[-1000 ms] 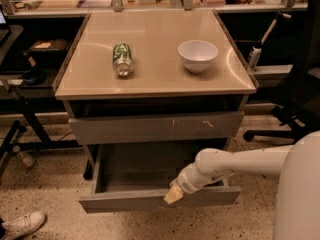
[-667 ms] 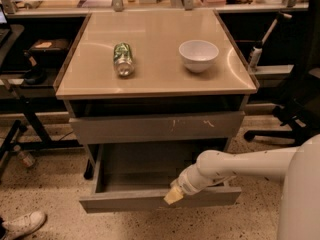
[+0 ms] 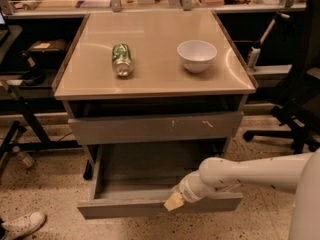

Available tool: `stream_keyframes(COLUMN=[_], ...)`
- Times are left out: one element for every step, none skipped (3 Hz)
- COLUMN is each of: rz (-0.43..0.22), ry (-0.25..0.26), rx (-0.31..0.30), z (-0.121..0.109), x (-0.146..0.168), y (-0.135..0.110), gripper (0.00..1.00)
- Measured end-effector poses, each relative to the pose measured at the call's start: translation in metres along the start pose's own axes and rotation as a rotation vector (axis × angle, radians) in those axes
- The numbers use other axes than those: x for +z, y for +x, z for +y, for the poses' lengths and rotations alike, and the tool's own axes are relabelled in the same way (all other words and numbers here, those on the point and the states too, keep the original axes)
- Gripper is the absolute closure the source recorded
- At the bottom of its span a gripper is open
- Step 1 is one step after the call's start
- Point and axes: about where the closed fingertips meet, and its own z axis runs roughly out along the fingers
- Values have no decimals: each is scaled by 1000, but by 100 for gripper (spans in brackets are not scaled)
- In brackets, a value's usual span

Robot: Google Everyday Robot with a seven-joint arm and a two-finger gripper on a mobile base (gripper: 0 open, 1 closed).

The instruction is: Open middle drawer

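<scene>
The middle drawer [image 3: 125, 209] stands pulled out toward me below the cabinet's top drawer. Its plain grey front is low in the camera view, and its grey flat-bottomed tray [image 3: 145, 169] is open to sight and holds nothing. My gripper [image 3: 174, 201], with a tan tip on a white arm coming in from the right, sits at the top edge of the drawer's front, right of its middle. The taller grey drawer front with white scratches [image 3: 150, 128] above it is closed. No third drawer shows.
On the beige cabinet top [image 3: 155, 79] a green can [image 3: 121, 59] lies on its side and a white bowl [image 3: 197, 55] stands upright. A black office chair [image 3: 295, 114] stands to the right. A black stand's legs [image 3: 20, 134] and a shoe [image 3: 20, 224] are at left.
The middle drawer's front and my gripper have come slightly further out toward me. The can and the bowl have not moved.
</scene>
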Motion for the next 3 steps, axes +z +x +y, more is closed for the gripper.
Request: stream_keyframes(rz=[-16, -16, -16], ry=[-6, -6, -6], rx=[45, 45, 45], z=[12, 12, 13], x=[-6, -6, -7], y=[13, 13, 13], gripper=[100, 100, 100])
